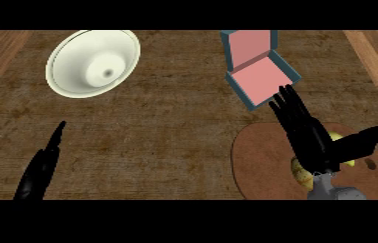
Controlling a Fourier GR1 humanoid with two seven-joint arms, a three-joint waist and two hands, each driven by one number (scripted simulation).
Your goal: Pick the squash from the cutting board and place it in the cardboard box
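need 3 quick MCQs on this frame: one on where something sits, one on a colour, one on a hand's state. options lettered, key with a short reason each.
1. Where is the squash?
A. inside the box
B. on the cutting board, under the right hand
C. in the white bowl

2. What colour is the inside of the box?
A. pink
B. green
C. white

3. How is the right hand set?
A. curled shut, holding nothing
B. out of view
C. fingers straight, thumb spread, above the squash

Key:
1 B: yellow squash shows beside the palm on the round brown cutting board.
2 A: both the lid and the base are pink inside, with teal walls.
3 C: fingers extend toward the box and the thumb points right; nothing is gripped.

The left hand rests at lower left; the bowl sits at upper left.
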